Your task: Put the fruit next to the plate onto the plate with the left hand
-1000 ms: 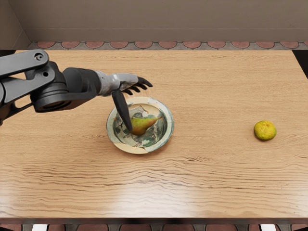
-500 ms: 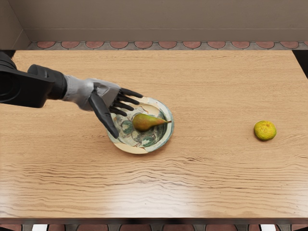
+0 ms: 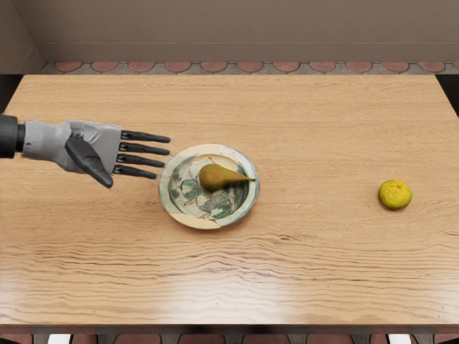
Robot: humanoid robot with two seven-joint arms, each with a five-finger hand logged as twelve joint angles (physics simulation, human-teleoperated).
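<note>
Left of plate: left hand (image 3: 93, 150) hovers, fingers straight and spread, holding nothing, tips just beside plate (image 3: 214, 223) rim. Pear (image 3: 219, 176) lies on its side inside plate. Risk: careless finger swing clips rim, shifts plate, rolls pear out. Small yellow fruit (image 3: 395, 194) well apart at right, no hazard.

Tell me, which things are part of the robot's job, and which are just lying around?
Part of the job:
- left hand, open, just left of the plate
- pear, lying on the plate
- plate

Just lying about:
- yellow-green citrus fruit, alone on the table, far to the right of the plate
</note>
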